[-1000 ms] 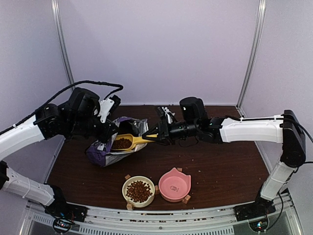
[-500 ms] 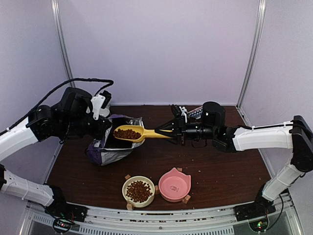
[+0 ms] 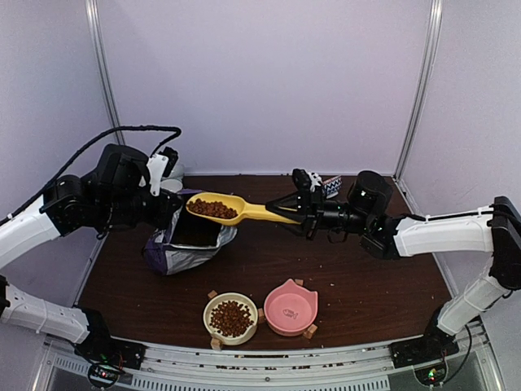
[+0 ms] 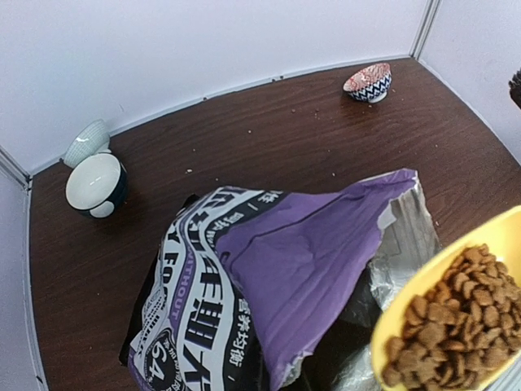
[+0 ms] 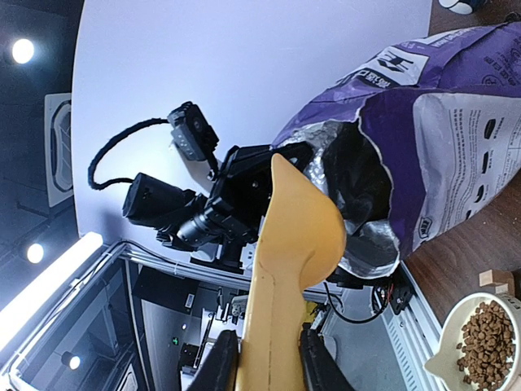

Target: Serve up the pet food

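The purple pet food bag [image 3: 183, 244] lies open at the table's left; it also shows in the left wrist view [image 4: 293, 269] and the right wrist view [image 5: 440, 138]. My right gripper [image 3: 291, 213] is shut on the handle of a yellow scoop [image 3: 244, 212], level above the bag's mouth and full of brown kibble [image 3: 213, 208]. The right wrist view shows the scoop's underside [image 5: 289, 236] between my gripper's tips [image 5: 262, 358]. The left wrist view shows the kibble [image 4: 456, 326]. My left gripper [image 3: 167, 213] holds the bag's upper rim. A cream bowl [image 3: 230, 318] holds kibble; a pink bowl [image 3: 290, 308] is empty.
A red patterned bowl [image 4: 368, 81] stands at the back right. A dark bowl with a white inside [image 4: 96, 183] and a pale cup [image 4: 85, 142] stand at the back left. Small wooden blocks [image 3: 212, 294] sit around the two front bowls. Crumbs dot the table.
My right gripper has drawn the filled scoop up out of the bag and pulled back to the right. My left arm has shifted slightly left, still at the bag.
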Robot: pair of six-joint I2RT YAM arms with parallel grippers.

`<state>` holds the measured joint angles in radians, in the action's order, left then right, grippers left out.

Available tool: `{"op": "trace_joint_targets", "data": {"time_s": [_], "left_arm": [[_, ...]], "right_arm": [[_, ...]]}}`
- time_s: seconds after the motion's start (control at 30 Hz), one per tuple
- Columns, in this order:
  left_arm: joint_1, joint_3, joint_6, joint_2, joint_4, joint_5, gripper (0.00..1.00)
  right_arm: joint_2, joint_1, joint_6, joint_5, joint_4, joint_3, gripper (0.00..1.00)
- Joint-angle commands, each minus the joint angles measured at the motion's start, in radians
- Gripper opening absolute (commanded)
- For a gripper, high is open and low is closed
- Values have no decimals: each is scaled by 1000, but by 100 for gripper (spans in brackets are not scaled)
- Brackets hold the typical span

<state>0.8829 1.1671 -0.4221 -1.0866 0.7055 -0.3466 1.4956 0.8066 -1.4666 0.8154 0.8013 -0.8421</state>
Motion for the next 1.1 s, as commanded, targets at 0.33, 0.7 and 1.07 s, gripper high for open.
{"op": "trace_joint_targets", "data": {"time_s": [0.33, 0.7, 1.07], "left_arm": [[-143, 22, 49, 28, -209, 256, 0], [-373, -69, 283, -3, -318, 644, 0], [-419, -171, 365, 39, -401, 631, 0]], "right_arm": [[-210, -10, -25, 17, 7, 70, 15], [-459, -23, 144, 25, -348, 224, 15], [-517, -7, 368, 39, -674, 277, 15]]}}
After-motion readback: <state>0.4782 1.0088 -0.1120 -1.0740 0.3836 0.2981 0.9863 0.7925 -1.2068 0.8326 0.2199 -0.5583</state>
